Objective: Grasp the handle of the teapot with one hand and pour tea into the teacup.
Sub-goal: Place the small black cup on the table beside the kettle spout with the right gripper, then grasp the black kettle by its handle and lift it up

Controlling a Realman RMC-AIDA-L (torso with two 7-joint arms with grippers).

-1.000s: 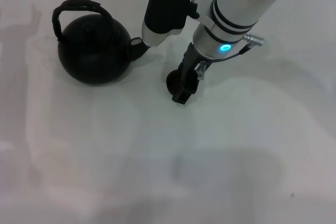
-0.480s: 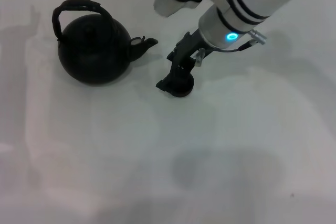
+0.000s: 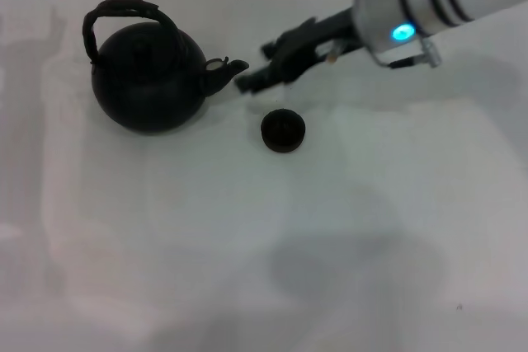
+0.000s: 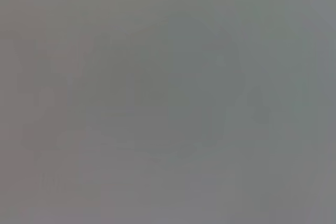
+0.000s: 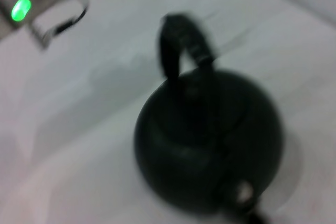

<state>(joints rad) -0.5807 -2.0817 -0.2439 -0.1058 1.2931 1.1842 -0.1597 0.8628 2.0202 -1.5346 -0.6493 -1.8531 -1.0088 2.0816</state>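
The black teapot [image 3: 148, 78] stands upright at the left of the white table, its spout [image 3: 224, 72] pointing right. Its arched handle [image 3: 120, 12] loops over the top. The small black teacup [image 3: 283, 130] stands alone to the right of the spout. My right gripper [image 3: 254, 65] reaches in from the right, hangs just beside the spout tip and above the teacup, open and empty. The right wrist view shows the teapot [image 5: 210, 145] and its handle [image 5: 181, 40] close ahead. The left gripper is out of view, and its wrist view shows only plain grey.
The white table [image 3: 247, 253] spreads out in front of the teapot and teacup. Part of my left arm with a green light [image 5: 21, 10] shows beyond the teapot in the right wrist view.
My right gripper has lifted off the teacup and swung up and left toward the teapot's spout. The teacup stays on the table. The teapot has not moved.
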